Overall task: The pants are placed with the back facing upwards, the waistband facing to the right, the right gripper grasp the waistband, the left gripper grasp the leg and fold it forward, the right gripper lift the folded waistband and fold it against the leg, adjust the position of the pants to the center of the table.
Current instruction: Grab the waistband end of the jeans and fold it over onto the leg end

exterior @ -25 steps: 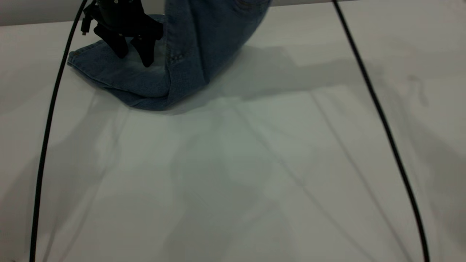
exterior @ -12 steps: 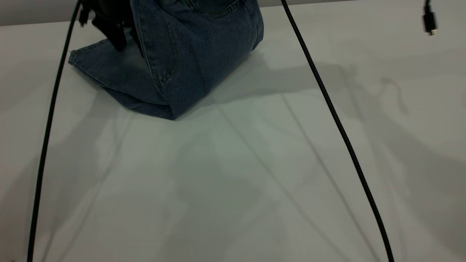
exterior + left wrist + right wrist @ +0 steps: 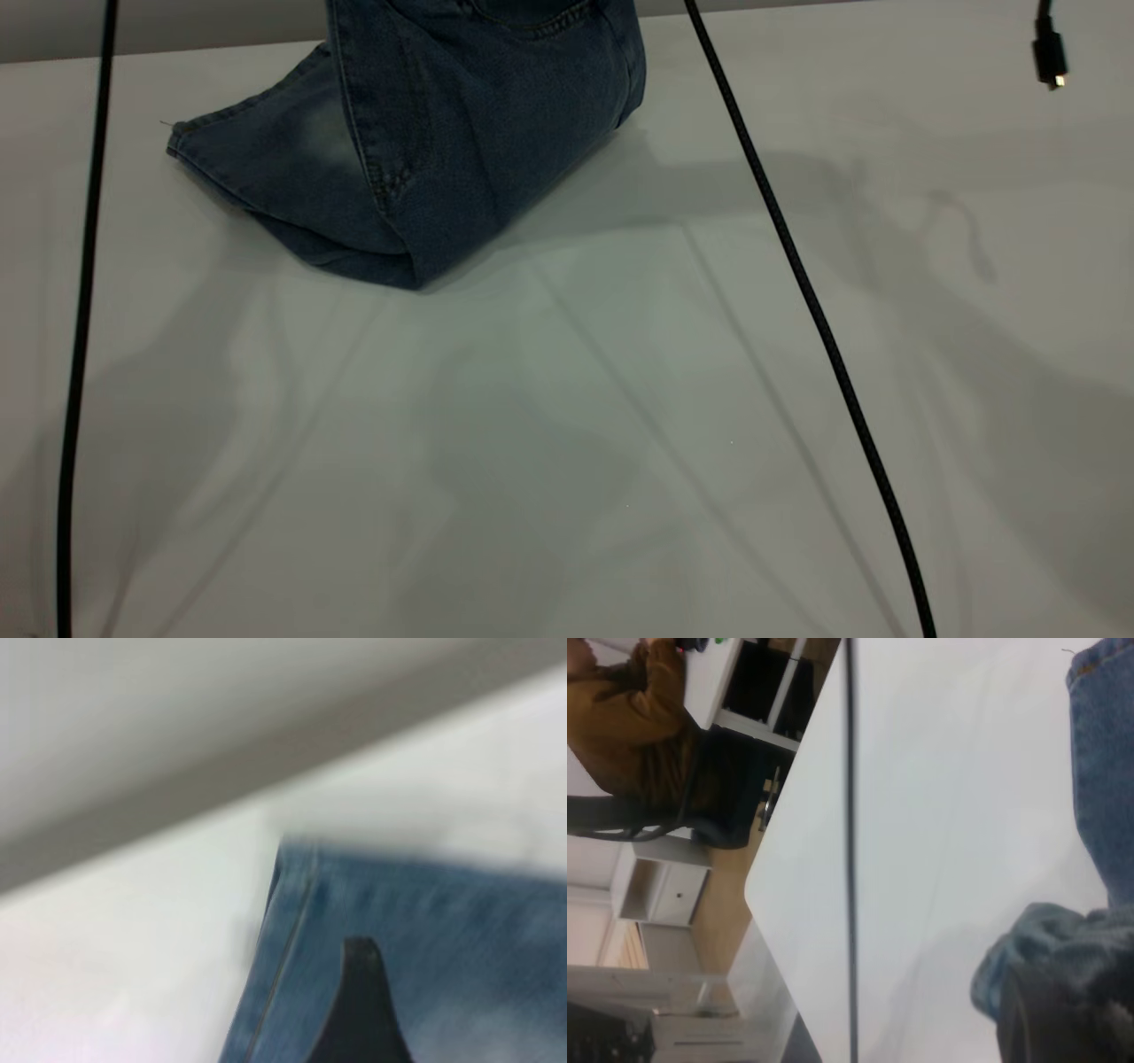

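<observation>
Two thick black cables hang over the near part of the large white tabletop. Farther back, left of centre, the short blue denim pants rest partly folded, their upper part lifted out of view. The black right gripper is clenched on bunched denim. One finger of the left gripper hovers over the cloth; whether it is spread or closed, I cannot tell.

Pants top cut off by the exterior view's edge; both pincers outside it.
</observation>
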Robot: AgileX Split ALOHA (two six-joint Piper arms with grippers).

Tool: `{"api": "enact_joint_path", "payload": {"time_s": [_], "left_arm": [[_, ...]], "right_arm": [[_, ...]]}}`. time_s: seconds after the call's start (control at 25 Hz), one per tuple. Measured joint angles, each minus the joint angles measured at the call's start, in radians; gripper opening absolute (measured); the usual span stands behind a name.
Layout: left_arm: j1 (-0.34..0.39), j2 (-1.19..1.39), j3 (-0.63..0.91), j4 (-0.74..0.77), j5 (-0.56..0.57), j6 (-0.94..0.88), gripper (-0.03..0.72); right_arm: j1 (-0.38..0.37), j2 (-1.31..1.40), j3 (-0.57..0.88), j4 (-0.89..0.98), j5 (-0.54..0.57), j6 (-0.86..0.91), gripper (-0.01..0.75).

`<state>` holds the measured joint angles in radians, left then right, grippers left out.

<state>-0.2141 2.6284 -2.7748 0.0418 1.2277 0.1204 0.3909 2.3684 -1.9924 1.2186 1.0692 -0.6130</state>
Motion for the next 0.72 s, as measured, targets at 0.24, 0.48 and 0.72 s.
{"api": "enact_joint_path", "payload": {"time_s": [0.24,0.48,0.72], "left_arm": [[-0.008,-0.030,-0.134,-0.109,-0.004,0.020,0.507],[-0.018,-0.024,-0.131,-0.125,-0.002,0.027,0.507],[-0.020,-0.025,-0.131,-0.155,-0.005,0.027,0.507]], "right_arm": [[0.032,0.048,0.000,0.043,-0.042,-0.047,0.035],[0.059,0.088,0.000,0.082,-0.095,-0.081,0.035],[0.089,0.135,0.000,0.198,-0.149,-0.171,0.035]]}}
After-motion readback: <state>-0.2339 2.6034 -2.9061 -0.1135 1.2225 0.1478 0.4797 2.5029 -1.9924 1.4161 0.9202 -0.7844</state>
